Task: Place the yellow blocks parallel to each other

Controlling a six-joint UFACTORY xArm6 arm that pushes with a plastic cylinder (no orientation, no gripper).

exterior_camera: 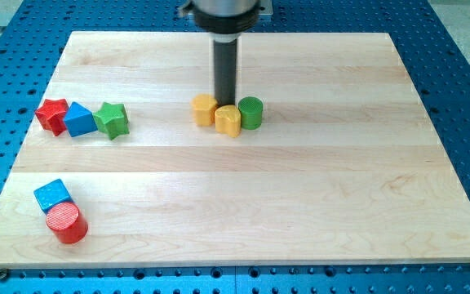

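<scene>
Two yellow blocks sit near the board's middle top: one yellow block (205, 109) on the left and a second yellow block (228, 120) just right of and slightly below it, touching. A green cylinder (250, 112) touches the second yellow block on its right. The dark rod comes down from the view's top; my tip (225, 103) stands just behind the blocks, in the notch between the left yellow block and the green cylinder, right above the second yellow block.
At the view's left sit a red star (53, 114), a blue block (79, 119) and a green star (112, 119) in a row. At lower left a blue cube (52, 195) touches a red cylinder (65, 223). The wooden board (300, 212) lies on a blue perforated table.
</scene>
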